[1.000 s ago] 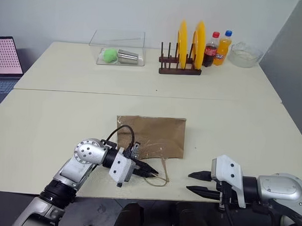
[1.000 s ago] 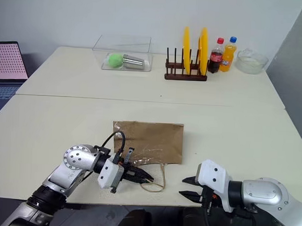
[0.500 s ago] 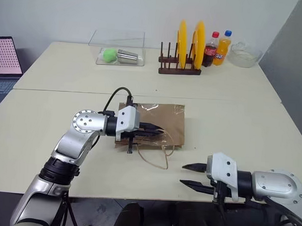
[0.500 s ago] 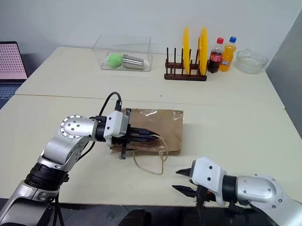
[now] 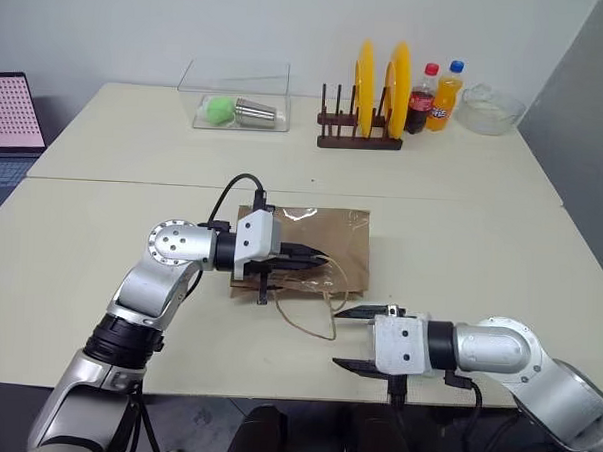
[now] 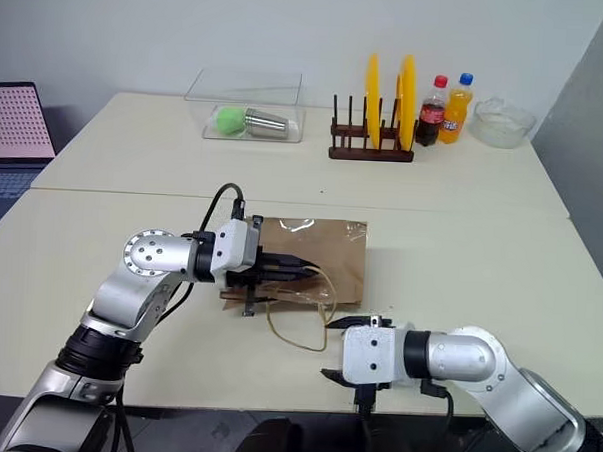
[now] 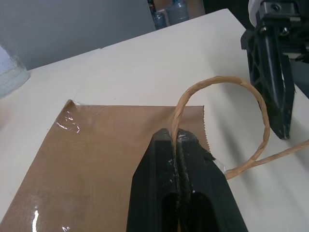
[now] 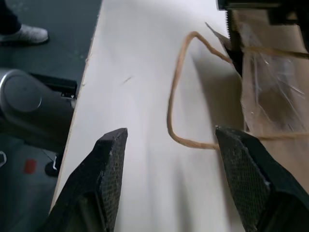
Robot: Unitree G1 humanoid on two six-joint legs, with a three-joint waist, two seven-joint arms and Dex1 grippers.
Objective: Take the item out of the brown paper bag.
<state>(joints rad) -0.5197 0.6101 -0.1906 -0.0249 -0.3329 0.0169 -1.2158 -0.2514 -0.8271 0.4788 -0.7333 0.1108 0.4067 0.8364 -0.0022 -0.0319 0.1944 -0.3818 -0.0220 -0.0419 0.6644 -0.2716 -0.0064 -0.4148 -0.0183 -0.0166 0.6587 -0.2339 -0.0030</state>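
The brown paper bag (image 5: 316,249) lies flat on the near cream table (image 5: 500,255), a patch of clear tape glinting on its upper face; the item it is said to hold cannot be seen from here, so where it sits inside I cannot tell. The left gripper (image 5: 320,259) reaches across the bag from its left edge, its fingers (image 7: 178,159) clenched on one twisted-paper handle (image 7: 227,104) where that loop meets the bag's mouth; the second handle (image 5: 312,322) trails loose over the tabletop toward the near edge. The right gripper (image 5: 349,338) hovers low at the near edge of the table, pointing left toward that loose loop, its two black fingers (image 8: 246,169) spread apart with nothing between them but bare table and the curve of the handle beyond. At the far side of the table stand a clear plastic box (image 5: 237,95) with a green ball (image 5: 220,108) and a metal cup (image 5: 254,111) in it, a wooden rack (image 5: 357,138) with two yellow plates (image 5: 380,84), a cola bottle (image 5: 421,99), an orange soda bottle (image 5: 446,95) and a glass bowl (image 5: 491,109); a laptop (image 5: 8,123) shows at the far left.
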